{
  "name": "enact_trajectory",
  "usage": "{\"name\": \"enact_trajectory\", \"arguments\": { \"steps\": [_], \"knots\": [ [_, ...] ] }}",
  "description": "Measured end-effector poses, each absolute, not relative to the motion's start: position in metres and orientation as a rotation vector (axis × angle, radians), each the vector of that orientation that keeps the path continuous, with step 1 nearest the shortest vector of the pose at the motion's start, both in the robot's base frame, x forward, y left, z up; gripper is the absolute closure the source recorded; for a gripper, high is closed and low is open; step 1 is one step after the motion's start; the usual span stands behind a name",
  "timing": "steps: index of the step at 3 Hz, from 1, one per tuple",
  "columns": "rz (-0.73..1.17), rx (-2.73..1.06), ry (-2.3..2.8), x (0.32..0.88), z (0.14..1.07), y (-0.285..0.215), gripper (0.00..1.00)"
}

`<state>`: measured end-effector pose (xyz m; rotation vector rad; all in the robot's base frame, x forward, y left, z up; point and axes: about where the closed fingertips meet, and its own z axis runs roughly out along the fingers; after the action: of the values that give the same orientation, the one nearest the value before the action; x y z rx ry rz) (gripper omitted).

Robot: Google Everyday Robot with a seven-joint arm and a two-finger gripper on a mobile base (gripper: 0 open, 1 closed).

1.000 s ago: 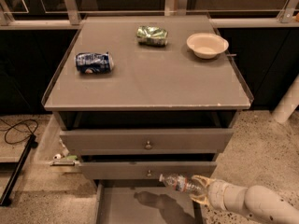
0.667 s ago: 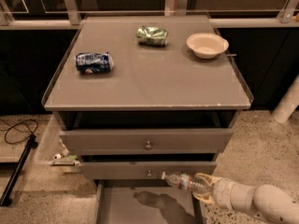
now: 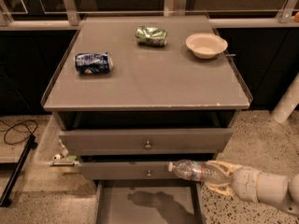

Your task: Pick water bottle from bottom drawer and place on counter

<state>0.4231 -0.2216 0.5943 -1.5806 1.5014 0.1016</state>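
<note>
The water bottle lies on its side in my gripper, white cap pointing left, held in the air above the open bottom drawer. My gripper is shut on the bottle's base end, and my white arm comes in from the lower right. The bottle casts a shadow on the drawer's grey floor. The bottle hangs in front of the middle drawer's face, well below the counter.
On the counter lie a crushed blue can at the left, a crushed green can at the back and a cream bowl at the right. Two upper drawers with round knobs are closed. Cables and clutter lie on the floor at left.
The gripper with the bottle has risen clearly and drifted a little to the right above the open drawer. Nothing on the counter has moved.
</note>
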Motion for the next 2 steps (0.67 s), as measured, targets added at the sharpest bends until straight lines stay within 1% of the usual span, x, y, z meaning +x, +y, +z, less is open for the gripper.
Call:
{"name": "enact_trajectory", "arguments": {
  "steps": [1,2],
  "knots": [
    [0.020,-1.636,1.440,0.411,0.654,-0.227,1.00],
    [-0.096,-1.746,1.453,0.412,0.701,-0.227,1.00]
  ]
}}
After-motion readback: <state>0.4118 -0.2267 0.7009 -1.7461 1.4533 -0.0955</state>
